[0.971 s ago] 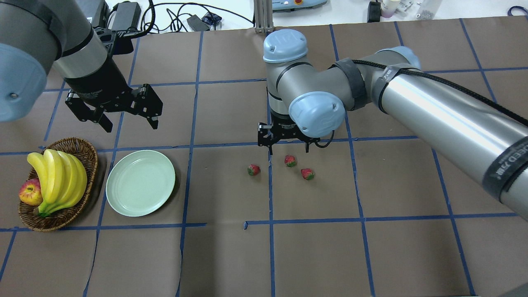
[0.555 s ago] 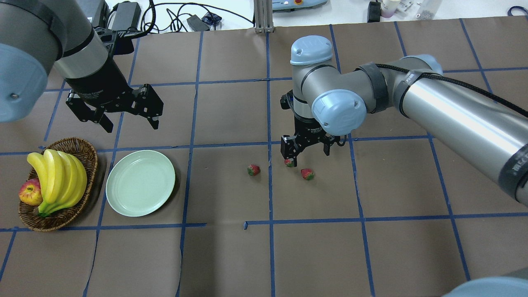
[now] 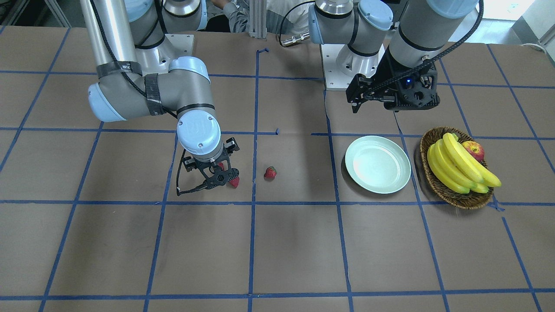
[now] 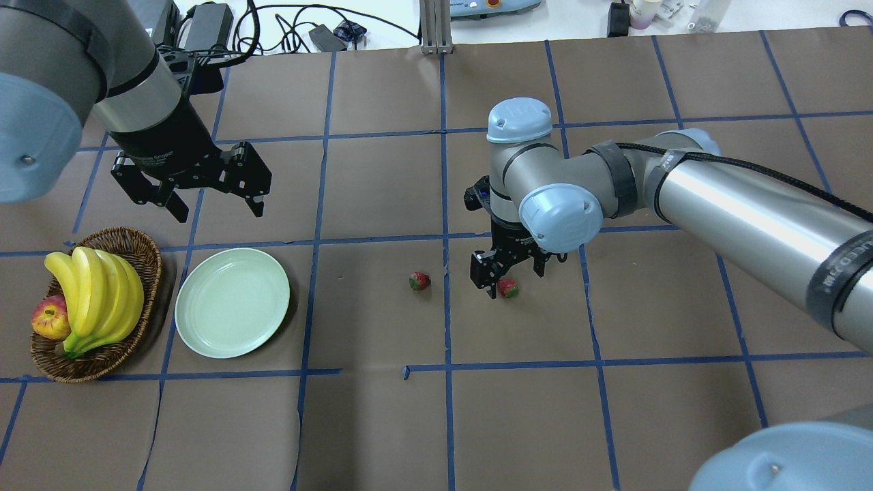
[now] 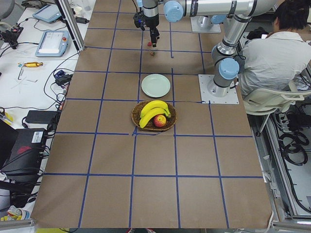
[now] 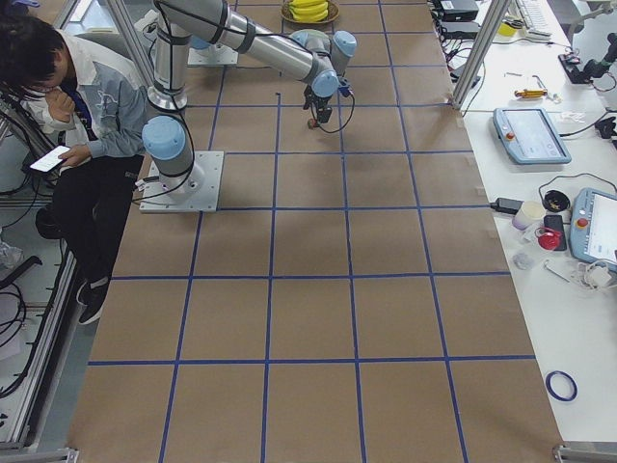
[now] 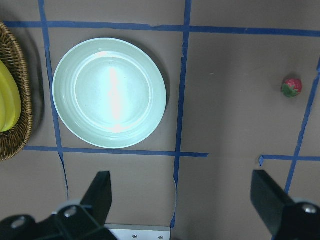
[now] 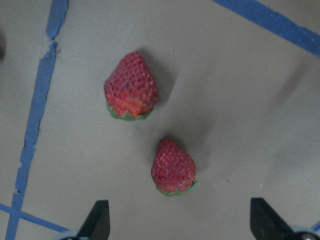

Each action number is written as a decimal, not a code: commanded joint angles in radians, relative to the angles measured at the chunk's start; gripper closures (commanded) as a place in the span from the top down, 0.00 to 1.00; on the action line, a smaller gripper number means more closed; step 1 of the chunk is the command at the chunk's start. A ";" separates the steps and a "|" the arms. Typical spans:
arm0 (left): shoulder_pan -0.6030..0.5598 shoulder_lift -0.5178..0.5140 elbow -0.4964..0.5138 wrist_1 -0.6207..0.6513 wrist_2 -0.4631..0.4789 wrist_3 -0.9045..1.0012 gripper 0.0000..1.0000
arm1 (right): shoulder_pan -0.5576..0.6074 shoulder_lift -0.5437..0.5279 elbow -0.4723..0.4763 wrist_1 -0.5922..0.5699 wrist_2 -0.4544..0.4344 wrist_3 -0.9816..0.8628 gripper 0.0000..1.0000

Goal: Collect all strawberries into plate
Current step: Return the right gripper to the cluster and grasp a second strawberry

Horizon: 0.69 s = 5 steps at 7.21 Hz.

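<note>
Overhead, your right gripper (image 4: 510,278), fingers apart, hides one of two strawberries (image 8: 131,86) (image 8: 172,166) beneath it. In its wrist view both point up-frame, caps down.

Strawberries (image 4: 419,280) well apart from mint plate (image 4: 232,303)

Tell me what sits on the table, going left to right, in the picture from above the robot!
Basket → plate → lone strawberry → second strawberry.
</note>
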State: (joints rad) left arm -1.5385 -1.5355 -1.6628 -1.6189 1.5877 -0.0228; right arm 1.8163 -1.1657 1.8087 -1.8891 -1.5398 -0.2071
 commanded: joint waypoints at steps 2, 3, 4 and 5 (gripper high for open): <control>0.000 0.000 -0.002 -0.004 0.000 0.000 1.00 | 0.003 0.038 0.007 -0.065 0.013 0.000 0.90; 0.000 0.000 -0.002 -0.003 0.000 0.000 1.00 | 0.003 0.046 0.021 -0.070 0.020 0.000 0.89; 0.000 0.000 -0.002 -0.004 0.000 -0.002 1.00 | 0.003 0.044 0.026 -0.070 0.021 0.003 0.87; 0.000 -0.002 -0.002 -0.003 -0.002 -0.002 1.00 | 0.006 0.043 0.026 -0.070 0.021 0.005 0.81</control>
State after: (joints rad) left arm -1.5386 -1.5359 -1.6643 -1.6222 1.5873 -0.0240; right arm 1.8203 -1.1228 1.8314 -1.9573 -1.5202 -0.2048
